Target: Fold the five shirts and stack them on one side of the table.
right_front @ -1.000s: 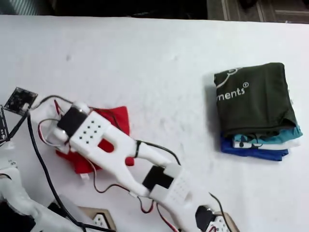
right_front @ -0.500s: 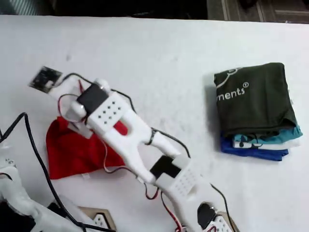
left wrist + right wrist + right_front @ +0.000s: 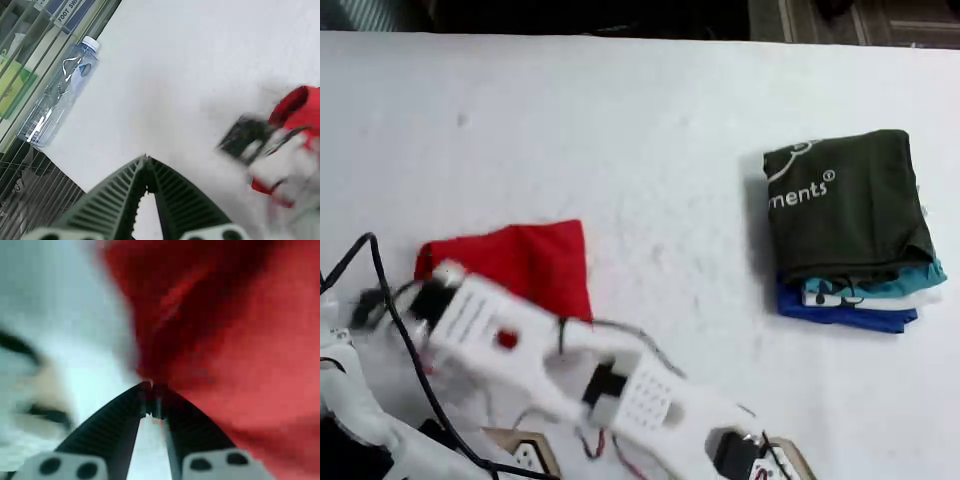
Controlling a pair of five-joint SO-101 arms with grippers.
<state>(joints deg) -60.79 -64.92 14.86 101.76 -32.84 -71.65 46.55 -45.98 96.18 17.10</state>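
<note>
- At the near edge of the table (image 3: 650,120), the right arm (image 3: 530,345) has swung back from the shirt's far side and now lies low across the near part of the red shirt (image 3: 525,262).
- The right gripper (image 3: 151,401) is clenched. Its tips meet at the shirt's edge, seemingly with a bit of cloth nipped between them.
- The left gripper (image 3: 146,161) is closed on nothing, over bare table near the shirt.
- Half a second ago the shirt was spread toward the near left. Now it sits a little farther in, one corner pointing toward mid-table.
- I judge a fold is being drawn over, so this last shirt is not ready to stack.
- Farther right, well apart, the stack (image 3: 848,215) holds four folded shirts, dark green on top.
- The surface is plain white. Past its edge a water bottle (image 3: 60,95) rests by slatted shelving, and dark floor lies beyond the far side.
</note>
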